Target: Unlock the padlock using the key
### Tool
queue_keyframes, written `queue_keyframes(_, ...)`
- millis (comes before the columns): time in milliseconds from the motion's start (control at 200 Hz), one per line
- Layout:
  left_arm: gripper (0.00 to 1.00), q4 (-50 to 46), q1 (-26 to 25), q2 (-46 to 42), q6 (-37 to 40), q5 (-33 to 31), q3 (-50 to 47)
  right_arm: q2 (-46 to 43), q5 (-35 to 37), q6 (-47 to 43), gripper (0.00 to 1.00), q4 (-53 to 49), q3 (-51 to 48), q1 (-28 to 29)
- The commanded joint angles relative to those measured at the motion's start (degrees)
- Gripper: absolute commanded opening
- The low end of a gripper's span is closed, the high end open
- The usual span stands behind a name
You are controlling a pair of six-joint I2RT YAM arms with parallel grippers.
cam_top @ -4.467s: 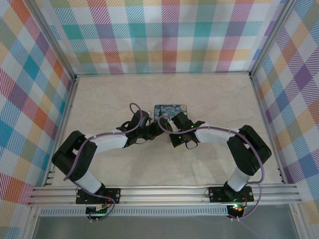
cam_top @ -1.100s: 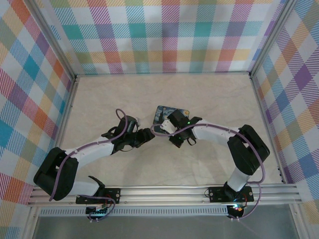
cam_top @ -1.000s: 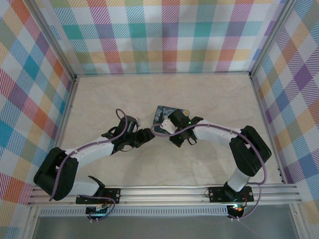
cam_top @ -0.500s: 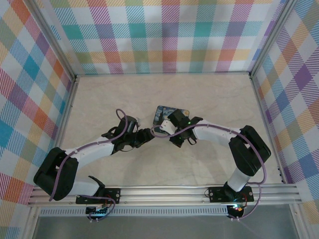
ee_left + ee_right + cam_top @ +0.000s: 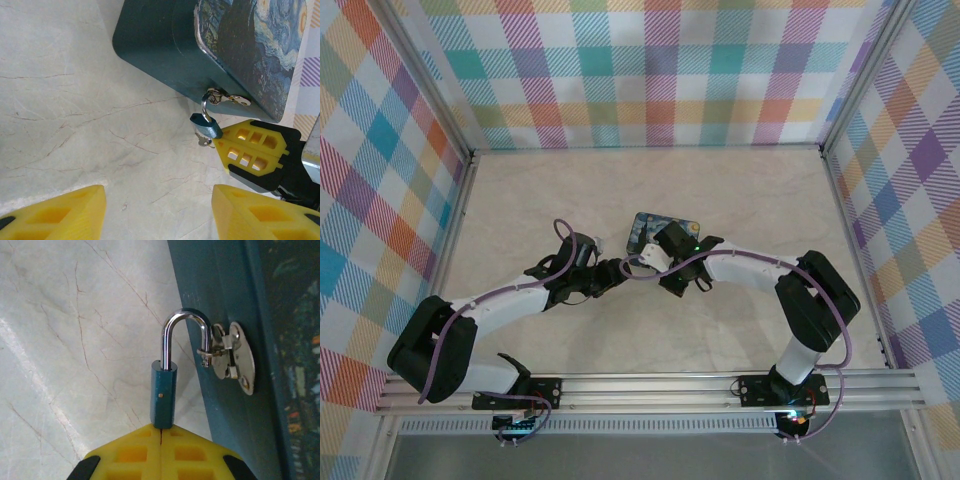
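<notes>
Drawn back since four and a half seconds ago, elbow swung low and outward: left gripper [image 5: 612,271], seen from above just short of the dark blue swirl-printed rectangular tin [image 5: 650,224], itself turned slightly askew since then. Meets, almost nose to nose by the tin's near left corner, the right gripper [image 5: 646,262]. Through the left wrist camera, shows wide-spread yellow fingers with nothing between them, released, above the pale marbled tabletop [image 5: 75,100]. Shows beyond them the small teal-bodied metal padlock [image 5: 206,126] hanging from the silver hasp [image 5: 227,98] on the tin's side wall, lower end pinched by the other arm's yellow tips. Shows too, jutting beside the lock's base, what is probably the key [image 5: 202,142], a tiny pale silvery sliver too small to confirm as seated. Through the right wrist camera, finds both fingers clenched together on the padlock's base, body edge-on, chrome shackle [image 5: 167,345] arching over to the hasp's staple. Finds the shackle's far leg sprung free. Judging from this: lock steadied, key apparently at the keyway; only unhooking from the hasp seemingly left to do.
</notes>
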Motion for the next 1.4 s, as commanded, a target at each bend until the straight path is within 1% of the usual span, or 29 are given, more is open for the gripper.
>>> queue_keyframes(0,0.58,-0.3,-0.4,-0.8,1.0,0.7,0.5,0.3,1.1,-3.2,0.00,2.2,-0.1,0.7)
queue_keyframes(160,0.58,-0.4,-0.4,-0.9,1.0,0.6,0.4,0.7,2.3,-5.0,0.00,2.9,0.1,0.7)
queue_keyframes(320,0.58,-0.7,-0.4,-1.3,1.0,0.3,0.2,1.2,1.5,-5.3,0.00,3.5,0.8,0.7)
queue_keyframes(520,0.59,-1.2,-0.4,-2.6,0.5,-0.5,-0.6,1.8,-0.6,-4.9,0.00,3.4,3.6,3.0)
queue_keyframes(710,0.59,-3.2,-0.4,-5.7,0.2,-1.6,-1.5,0.2,-2.2,-2.8,0.00,3.4,3.2,4.5)
queue_keyframes(915,0.60,-5.6,-0.4,-9.3,0.5,-2.7,-2.6,-4.5,-2.1,0.6,0.00,4.3,0.1,4.5)
queue_keyframes(1135,0.62,-9.1,-0.4,-11.8,3.0,-4.1,-3.5,-13.9,-2.1,7.4,0.00,5.0,-4.5,4.5)
queue_keyframes(1335,0.62,-12.4,-0.4,-13.7,5.7,-5.9,-3.6,-20.7,1.0,13.8,0.00,2.2,-7.8,4.1)
queue_keyframes(1360,0.63,-12.4,-0.4,-13.8,5.8,-6.0,-3.6,-21.4,1.1,14.9,0.00,1.9,-8.1,3.9)
queue_keyframes(1395,0.67,-12.5,-0.4,-14.1,5.8,-6.1,-3.6,-22.5,1.3,16.3,0.00,1.3,-8.5,3.4)
